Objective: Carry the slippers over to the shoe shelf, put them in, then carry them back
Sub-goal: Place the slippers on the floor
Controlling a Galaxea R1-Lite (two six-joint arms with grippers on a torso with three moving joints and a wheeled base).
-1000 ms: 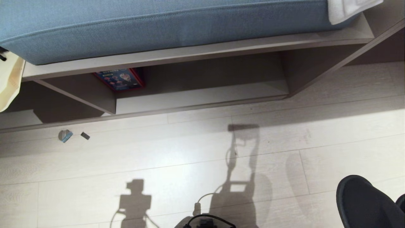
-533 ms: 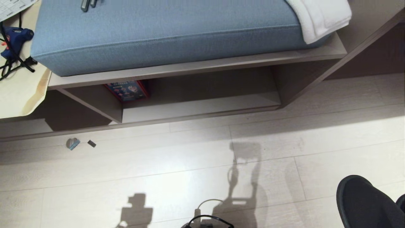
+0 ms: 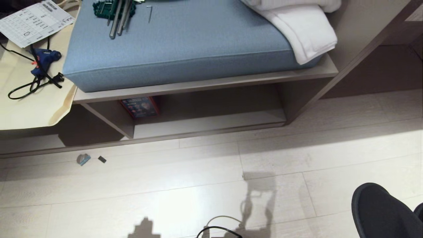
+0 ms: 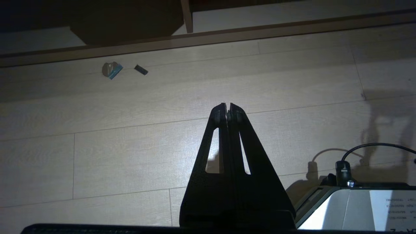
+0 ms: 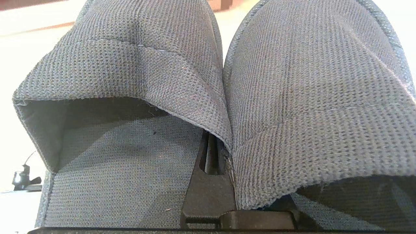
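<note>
Since the earlier frames, the whole head view is seen to have shifted, so that more of the seat cushion and the items on it are now taken in; this is a change of camera, not of the things. The shoe shelf is observed beneath the cushion as a low open cubby, with a colourful box standing at its back left. White towels are draped over the cushion's right end, and metal tools lie near its far edge. A blue glue gun with its cord and a printed sheet are noted on the cream surface to the left. Two small scraps lie on the floor in front of the unit. The left gripper is held over the bare floor, its fingers pressed together on nothing. The slippers are held side by side by the right gripper, whose fingers are closed upon the adjoining inner edges of the pair; a dark toe shows at the lower right of the head view, well apart from the shelf.
</note>
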